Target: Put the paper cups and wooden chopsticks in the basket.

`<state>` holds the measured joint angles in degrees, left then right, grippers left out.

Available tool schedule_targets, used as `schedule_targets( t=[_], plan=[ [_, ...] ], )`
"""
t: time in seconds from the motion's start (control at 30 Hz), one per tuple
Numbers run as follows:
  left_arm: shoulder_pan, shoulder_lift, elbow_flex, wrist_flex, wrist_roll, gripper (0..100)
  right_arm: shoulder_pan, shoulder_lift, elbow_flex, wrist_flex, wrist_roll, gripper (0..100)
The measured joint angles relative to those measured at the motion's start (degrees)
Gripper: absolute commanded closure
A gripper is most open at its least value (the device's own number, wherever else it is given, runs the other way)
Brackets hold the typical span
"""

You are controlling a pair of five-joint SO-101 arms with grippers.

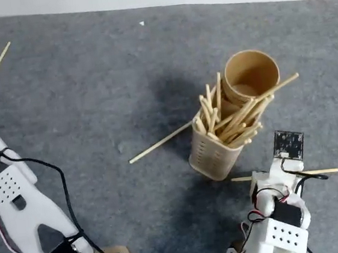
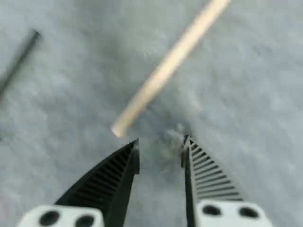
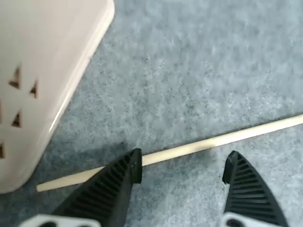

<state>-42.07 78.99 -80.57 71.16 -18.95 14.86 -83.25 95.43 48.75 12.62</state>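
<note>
**Inspector:** Left pincer (image 2: pixel 161 140), condition?

**Assistant:** Partly spread, holding nothing. The far chopstick (image 2: pixel 165 71) lies on the table (image 1: pixel 91 80), its near end just ahead of the tips and apart from both fingers.

**Inspector:** Right pincer (image 3: pixel 184 152)?

**Assistant:** Spread wide, holding nothing. The near chopstick (image 3: pixel 199 145) lies flat across the gap, running right at one fingertip (whether it touches cannot be told). The basket (image 3: pixel 42 71) stands just beside it.

**Inspector:** Positions from the high view?

**Assistant:** The basket stands upright, crowded with chopsticks, with a paper cup (image 1: pixel 251 75) in its 1 o'clock corner. The near chopstick is at 4 o'clock from the basket. A loose chopstick (image 1: pixel 158 142) lies on the table at 9 o'clock, one end by the basket wall. The far chopstick is well apart, at 10 o'clock.
</note>
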Motion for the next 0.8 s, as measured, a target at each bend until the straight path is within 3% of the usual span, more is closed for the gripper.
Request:
schedule_targets(
  t=[0.13,0.33,0.43,0.57,0.8],
  plan=[
    [2.64,0.35,-8.18,14.77,-0.97,82,-0.09,0.00,0.00,0.00,0.00,71.1],
    [3.16,1.05,-12.48,12.92,1.76,82,-0.09,0.00,0.00,0.00,0.00,71.1],
    [4.13,1.05,-12.66,16.35,2.37,82,-0.09,0.00,0.00,0.00,0.00,71.1],
    [10.81,-1.49,-12.66,28.31,2.55,82,-0.09,0.00,0.00,0.00,0.00,71.1],
    [23.65,-15.03,-5.10,31.30,5.98,82,-0.09,0.00,0.00,0.00,0.00,71.1]
  ],
)
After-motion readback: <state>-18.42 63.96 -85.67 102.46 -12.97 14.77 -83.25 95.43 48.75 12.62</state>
